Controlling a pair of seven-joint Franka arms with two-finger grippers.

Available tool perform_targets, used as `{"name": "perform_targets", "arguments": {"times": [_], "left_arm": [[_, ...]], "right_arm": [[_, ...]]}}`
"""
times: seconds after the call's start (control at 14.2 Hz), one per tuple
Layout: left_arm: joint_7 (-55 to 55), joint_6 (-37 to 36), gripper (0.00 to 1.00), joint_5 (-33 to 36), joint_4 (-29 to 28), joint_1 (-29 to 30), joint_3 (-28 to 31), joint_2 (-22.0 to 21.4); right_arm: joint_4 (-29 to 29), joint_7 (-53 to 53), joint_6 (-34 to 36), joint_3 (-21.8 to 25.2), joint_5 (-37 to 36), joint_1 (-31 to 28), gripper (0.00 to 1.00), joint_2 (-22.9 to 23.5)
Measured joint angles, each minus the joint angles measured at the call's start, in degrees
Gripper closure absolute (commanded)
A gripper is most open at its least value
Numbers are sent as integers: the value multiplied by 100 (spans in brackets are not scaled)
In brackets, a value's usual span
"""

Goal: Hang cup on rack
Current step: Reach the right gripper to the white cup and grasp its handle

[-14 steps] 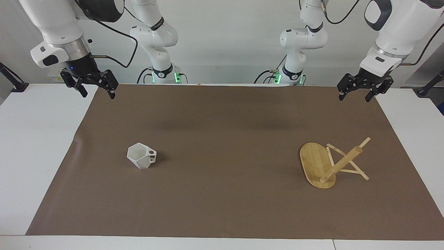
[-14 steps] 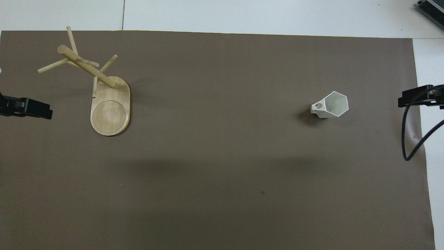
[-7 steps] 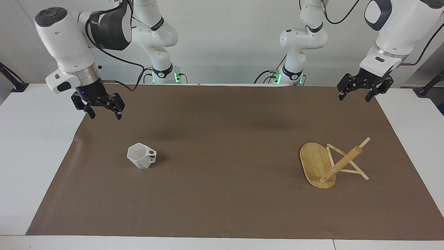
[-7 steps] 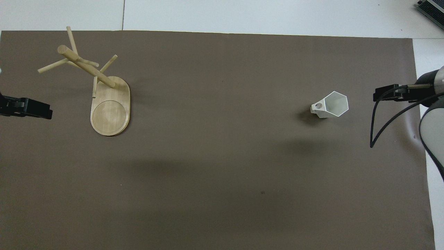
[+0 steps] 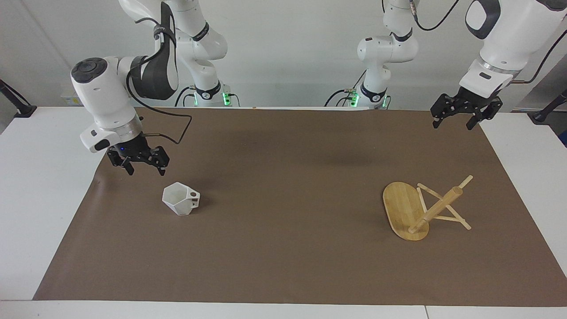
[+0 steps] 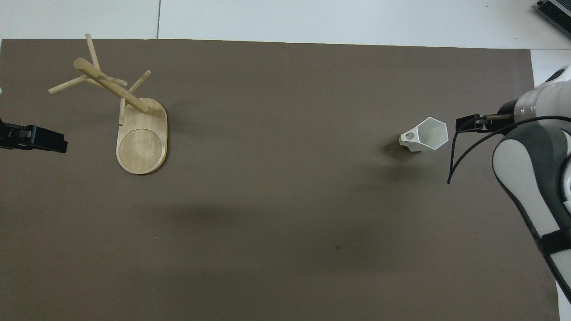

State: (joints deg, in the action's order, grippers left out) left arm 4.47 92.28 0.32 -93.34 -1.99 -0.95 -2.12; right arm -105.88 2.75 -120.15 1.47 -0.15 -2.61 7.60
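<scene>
Right now my right claw [image 5: 144, 170] hangs in the air over the brown mat [image 5: 292, 159], near the mat's edge at the right arm's end of the surface [image 5: 44, 186], with its two fingers spread apart and nothing between them. It points down and sits close to the cup [image 5: 180, 199] without touching it; in the facing view I see clear mat between the fingertips and the cup's rim. From overhead, only the dark tip of that claw [image 6: 468, 123] shows beside the cup [image 6: 424, 134], with the arm's white body and a black cable [image 6: 464, 147] filling the corner. I see the cup standing upright on the mat, its hexagonal mouth turned up and its blocky handle, with the round hole, toward the middle of the mat. My left claw [image 5: 457, 121] waits in the air over the mat's corner at the left arm's end, fingers apart and empty; overhead it shows as a black block [image 6: 33, 138] at the picture's edge. Well apart from the cup, at the left arm's end of the mat, is the rack [image 5: 423, 209]: I read it as upright, its oval base [image 6: 142, 138] facing up toward the overhead camera while the thick post and thin pegs rise above it.
</scene>
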Motion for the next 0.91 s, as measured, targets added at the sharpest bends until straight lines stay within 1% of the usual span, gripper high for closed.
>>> {"name": "perform_targets", "arguments": {"times": [0.21,0.42,0.77,0.91], "left_arm": [[0,0,0,0,0,0,0,0],[0,0,0,0,-2,0,0,0],[0,0,0,0,-2,0,1,0],[0,0,0,0,-2,0,1,0]], "right_arm": [[-183,0,-407,-6,0,1,0,199],[-258,1,-526,-9,0,1,0,384],[-586,0,-1233,-9,7,1,0,556],[-642,-9,-1369,-9,21,1,0,623]]}}
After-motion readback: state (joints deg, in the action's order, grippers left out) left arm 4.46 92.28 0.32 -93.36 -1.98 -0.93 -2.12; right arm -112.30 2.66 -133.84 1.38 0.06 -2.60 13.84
